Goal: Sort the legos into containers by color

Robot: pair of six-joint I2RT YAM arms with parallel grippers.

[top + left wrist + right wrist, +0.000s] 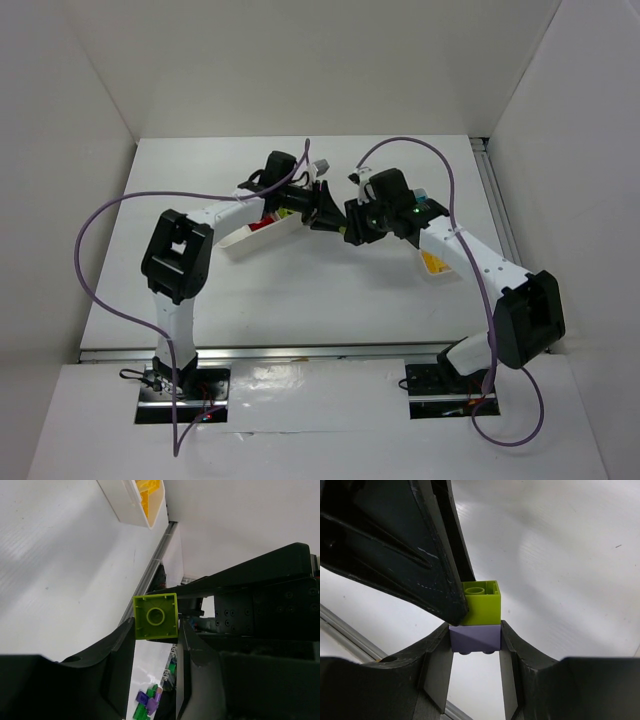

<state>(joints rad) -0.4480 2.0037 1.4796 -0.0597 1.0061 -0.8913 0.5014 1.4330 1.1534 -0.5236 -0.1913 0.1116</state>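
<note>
Clearly the stack was two bricks joined face to face. A lime brick [482, 602], square, with one round tube in its hollow side, sat on a pale purple brick [475, 637] of the same footprint. The pair hung in the air above the table [330, 300], off the left-arm side of the yellow-filled tray [120, 500], and touched nothing but fingers.

Both arms reached inward from their bases, elbows bent, wrists turned toward each other, so the two pincers met nose to nose beside that tray. The left gripper [155, 626] pinched the lime brick across its flat sides. The right gripper [475, 641] pinched the purple brick the same way, and one left finger lay just against the right one's tip.

A metal rail [497, 215] ran along the table edge beyond the yellow-filled tray, away from the meeting point. A second tray [240, 240], holding red pieces, lay farther out on the left arm's side, partly under that arm. Bare white tabletop stretched from the yellow-filled tray toward the arm bases, and white walls closed in the remaining sides.
</note>
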